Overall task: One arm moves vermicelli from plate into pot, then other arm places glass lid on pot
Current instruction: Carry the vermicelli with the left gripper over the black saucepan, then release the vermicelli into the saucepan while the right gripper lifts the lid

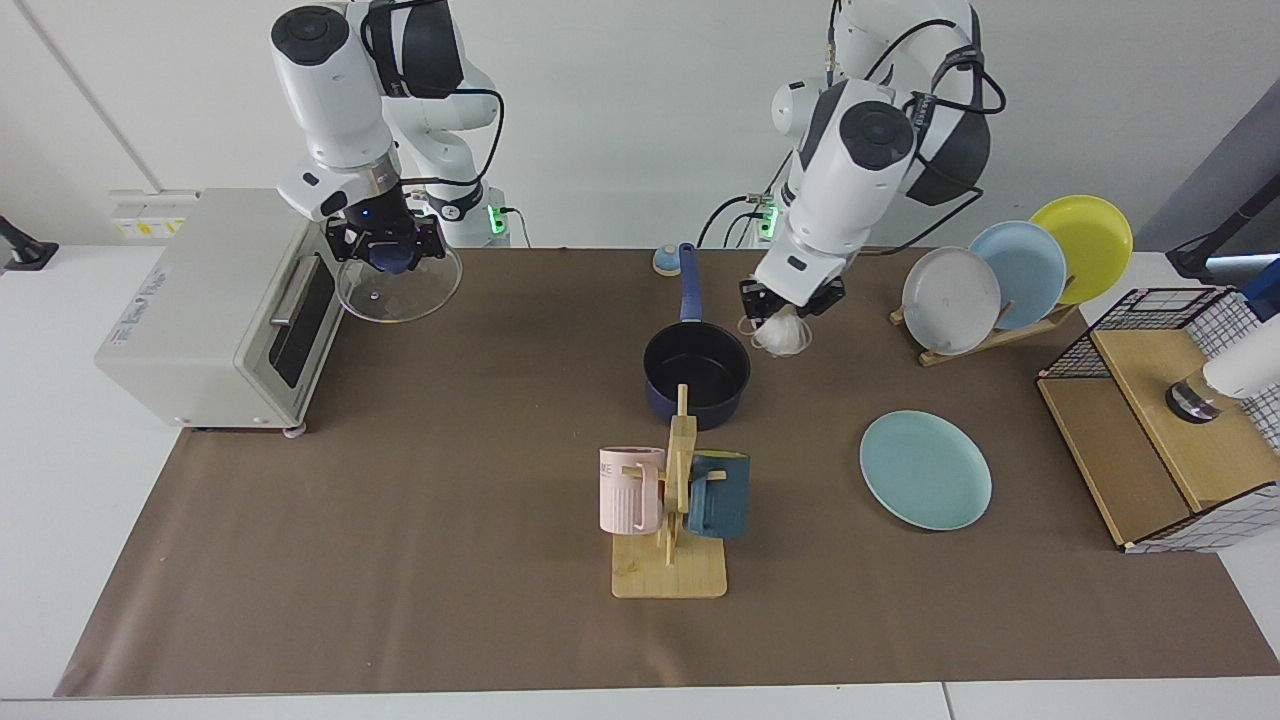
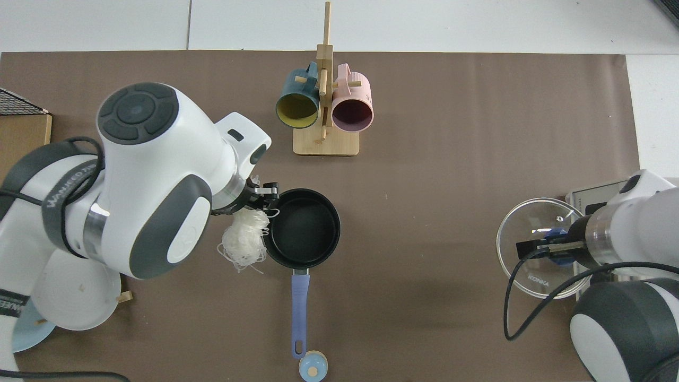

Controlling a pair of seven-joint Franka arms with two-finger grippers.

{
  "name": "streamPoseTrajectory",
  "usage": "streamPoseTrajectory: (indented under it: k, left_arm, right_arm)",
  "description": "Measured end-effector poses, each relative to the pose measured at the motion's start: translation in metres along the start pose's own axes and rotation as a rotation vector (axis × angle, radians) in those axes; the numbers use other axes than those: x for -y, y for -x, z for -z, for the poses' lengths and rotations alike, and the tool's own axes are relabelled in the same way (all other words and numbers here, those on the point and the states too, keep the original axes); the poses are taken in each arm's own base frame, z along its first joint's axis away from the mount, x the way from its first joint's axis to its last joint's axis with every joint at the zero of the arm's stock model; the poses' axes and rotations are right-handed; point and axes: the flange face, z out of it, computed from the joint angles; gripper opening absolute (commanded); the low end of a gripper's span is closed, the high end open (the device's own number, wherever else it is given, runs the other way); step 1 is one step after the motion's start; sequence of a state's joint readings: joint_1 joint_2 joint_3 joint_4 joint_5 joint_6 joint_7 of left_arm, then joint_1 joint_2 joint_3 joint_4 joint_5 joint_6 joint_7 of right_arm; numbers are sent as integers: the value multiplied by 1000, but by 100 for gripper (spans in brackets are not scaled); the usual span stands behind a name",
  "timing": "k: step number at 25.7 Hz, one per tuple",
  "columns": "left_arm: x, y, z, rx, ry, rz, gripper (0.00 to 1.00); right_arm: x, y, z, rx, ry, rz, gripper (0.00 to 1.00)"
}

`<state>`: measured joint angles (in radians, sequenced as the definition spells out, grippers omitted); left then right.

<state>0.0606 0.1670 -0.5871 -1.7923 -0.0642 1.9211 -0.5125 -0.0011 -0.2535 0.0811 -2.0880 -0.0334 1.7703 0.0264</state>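
Note:
My left gripper (image 1: 792, 298) (image 2: 265, 192) is shut on the vermicelli (image 1: 782, 336) (image 2: 243, 243), a white noodle bundle hanging in the air just beside the pot's rim, on the plate's side. The dark blue pot (image 1: 700, 362) (image 2: 301, 227) stands mid-table with nothing in it, its long handle (image 2: 299, 313) pointing toward the robots. The teal plate (image 1: 925, 470) lies bare; in the top view the arm hides it. My right gripper (image 1: 385, 246) (image 2: 549, 248) is shut on the blue knob of the glass lid (image 1: 400, 290) (image 2: 533, 276), held up in front of the toaster oven.
A toaster oven (image 1: 200, 310) stands beside the lid. A wooden mug tree (image 1: 672, 500) with a pink and a dark blue mug is in front of the pot. A rack of plates (image 1: 1010, 275) and a wire basket with a wooden box (image 1: 1160, 430) sit past the teal plate.

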Motion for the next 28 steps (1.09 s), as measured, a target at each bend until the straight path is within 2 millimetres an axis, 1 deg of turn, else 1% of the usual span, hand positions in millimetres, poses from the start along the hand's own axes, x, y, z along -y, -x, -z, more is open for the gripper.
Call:
streamPoseTrajectory:
  k: [2,5,10,12,15,17,20,23,24,25,26,27,28]
  left_arm:
    - [-1,1,-14,-8,7,-8,0]
    - [1,-1,-32,-18,17,-34,0]
    - [1,-6,-50,-28,38,-62,0]
    - [-2,-8,-66,-19,50,-68,0]
    - [-8,-9,-90,5,63,-76,0]
    - [-9,-9,-103,23,64,-78,0]
    - [-8,-7,-114,38,60,-81,0]
    - [-6,-5,-120,37,59,-83,0]
    - [-6,-4,-121,38,58,-83,6]
    - [-5,-4,-123,40,57,-82,29]
    - [-5,-3,-125,41,57,-82,78]
    - [-5,-3,-126,40,57,-82,100]
    - [-5,-3,-126,40,57,-82,100]
  right_arm:
    - [-1,-1,2,-3,0,-2,0]
    - [-4,-7,10,-20,-3,-6,0]
    - [-10,-31,27,-38,-10,5,0]
    - [-10,-44,32,-31,-12,8,0]
    - [-11,-60,30,-24,-15,8,0]
    - [-11,-69,26,-18,-17,9,0]
    - [-10,-77,22,-13,-20,12,0]
    - [-7,-78,21,-11,-20,17,0]
    - [-5,-78,21,-10,-20,19,0]
    - [-4,-78,20,-8,-20,22,0]
    - [-2,-77,18,-5,-20,25,0]
    - [-1,-76,17,-2,-20,26,0]
    - [2,-75,15,3,-20,25,0]
